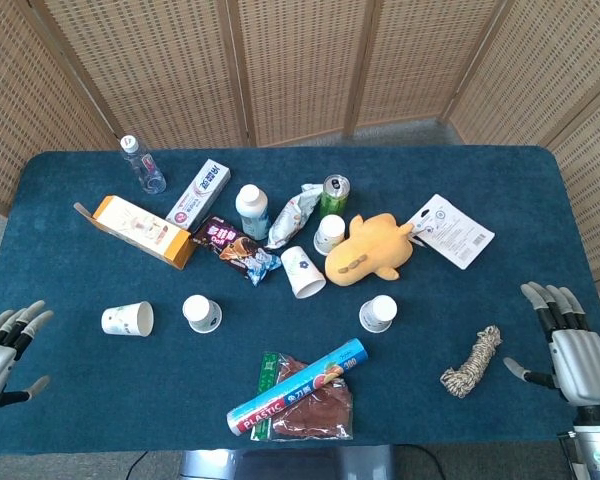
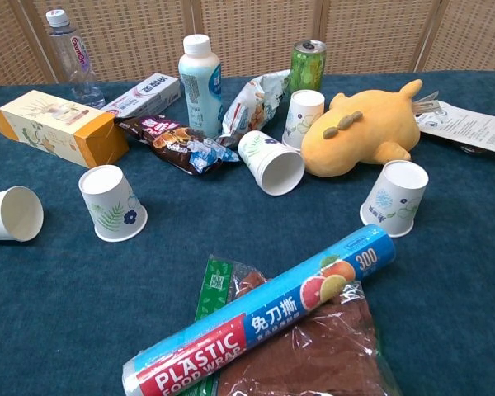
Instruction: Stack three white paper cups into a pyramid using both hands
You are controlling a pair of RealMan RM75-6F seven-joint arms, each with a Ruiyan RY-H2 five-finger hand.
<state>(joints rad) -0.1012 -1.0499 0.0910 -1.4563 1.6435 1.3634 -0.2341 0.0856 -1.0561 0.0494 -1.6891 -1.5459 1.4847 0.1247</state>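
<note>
Several white paper cups with leaf prints are scattered on the blue table. One cup (image 1: 128, 319) (image 2: 12, 213) lies on its side at the left, and another (image 1: 202, 313) (image 2: 112, 203) stands beside it. A third (image 1: 303, 271) (image 2: 271, 162) lies on its side in the middle. One more (image 1: 329, 234) (image 2: 303, 118) stands against the yellow plush toy (image 1: 370, 250), and a further cup (image 1: 378, 313) (image 2: 395, 198) stands in front of it. My left hand (image 1: 5, 350) hovers open at the near left edge, far from the cups. My right hand (image 1: 570, 345) is open at the near right edge. Neither hand shows in the chest view.
A plastic-wrap roll (image 1: 298, 385) lies on a brown packet near the front. A twine bundle (image 1: 473, 361) sits near my right hand. An orange box (image 1: 145, 231), snack bags, a white bottle (image 1: 251, 210), a green can (image 1: 334, 194) and a water bottle (image 1: 142, 164) crowd the back.
</note>
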